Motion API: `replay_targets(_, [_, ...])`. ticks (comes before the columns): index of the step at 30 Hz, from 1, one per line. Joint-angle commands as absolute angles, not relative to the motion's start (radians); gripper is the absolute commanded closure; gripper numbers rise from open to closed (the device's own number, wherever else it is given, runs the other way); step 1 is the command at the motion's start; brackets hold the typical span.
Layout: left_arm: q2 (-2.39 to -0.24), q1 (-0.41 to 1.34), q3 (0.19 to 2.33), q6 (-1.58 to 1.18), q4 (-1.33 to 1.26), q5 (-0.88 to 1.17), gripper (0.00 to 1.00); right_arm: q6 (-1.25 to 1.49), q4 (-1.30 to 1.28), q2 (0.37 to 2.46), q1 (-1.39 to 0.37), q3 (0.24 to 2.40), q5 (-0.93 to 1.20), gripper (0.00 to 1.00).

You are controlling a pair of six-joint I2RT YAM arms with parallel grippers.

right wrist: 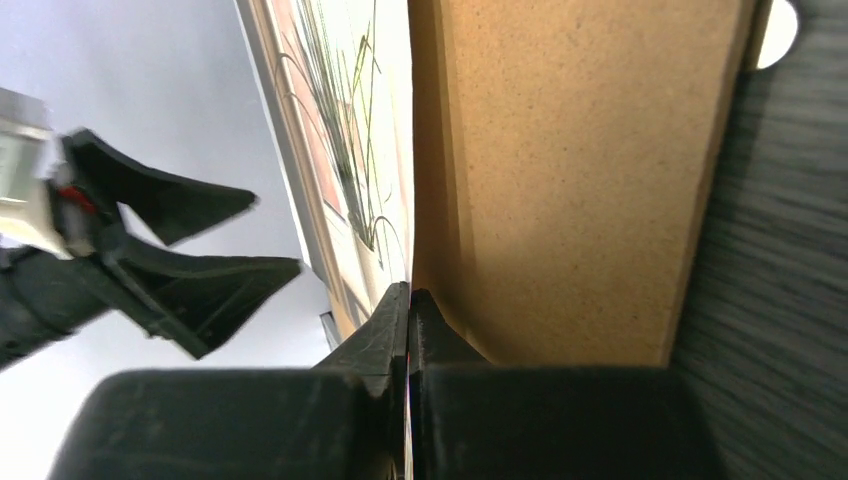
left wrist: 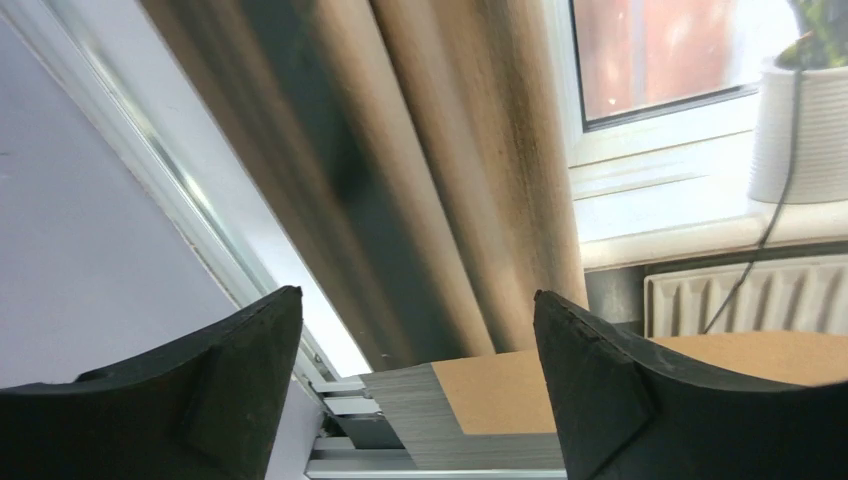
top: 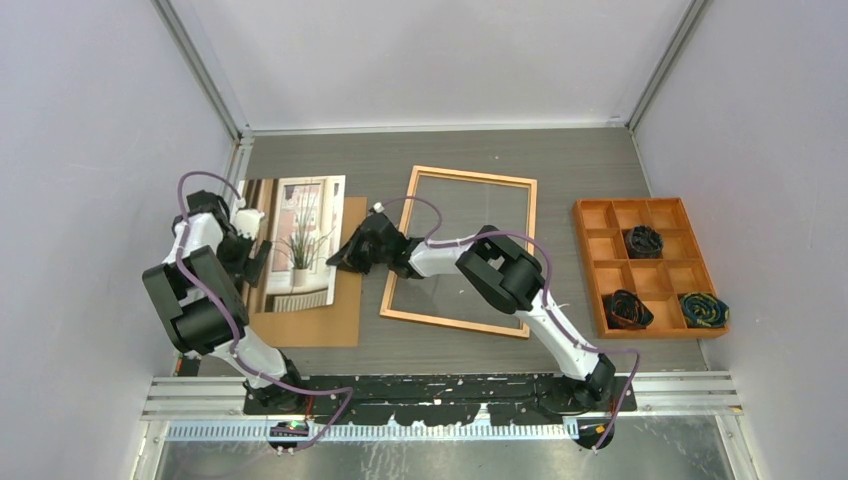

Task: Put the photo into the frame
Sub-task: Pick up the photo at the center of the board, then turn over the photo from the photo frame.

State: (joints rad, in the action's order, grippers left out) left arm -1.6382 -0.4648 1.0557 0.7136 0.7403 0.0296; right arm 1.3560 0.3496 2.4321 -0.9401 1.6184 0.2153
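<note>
Brown board (top: 345,305) underneath: clamping the photo (top: 300,245) tight with right gripper (top: 338,260), left gripper (left wrist: 415,320) spread empty; yet to carry into the frame (top: 470,175), centre.

One photo (top: 300,245), one frame (top: 470,175), one brown backing board (top: 320,325), one orange compartment tray (top: 606,246), three dark coiled bundles (top: 644,240) (top: 628,308) (top: 703,310), two arms (top: 195,290) (top: 505,268).

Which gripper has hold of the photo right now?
The right gripper, pinched shut on the photo at its edge; the left gripper stands open.
</note>
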Motion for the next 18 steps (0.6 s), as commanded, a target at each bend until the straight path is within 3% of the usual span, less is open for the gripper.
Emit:
replay_targets(1, [-1.576, -0.472, 1.22, 0.651, 0.89, 0.101, 0.01, 1.248, 0.313, 2.308, -0.909, 1.634, 0.21, 0.99])
replay_targets(6, [-1.548, -0.476, 1.352, 0.604, 1.009, 0.187, 0.0, 1.0, 0.062, 2.066, -0.839, 1.61, 0.208, 0.99])
replay_targets(10, [-1.559, -0.476, 1.376, 0.584, 1.033, 0.215, 0.0, 0.741, -0.33, 1.837, -0.779, 1.637, 0.119, 0.99])
replay_targets(18, [-1.577, -0.475, 1.298, 0.565, 0.972, 0.229, 0.0, 0.469, -1.086, 1.466, -0.753, 1.837, -0.4, 0.99])
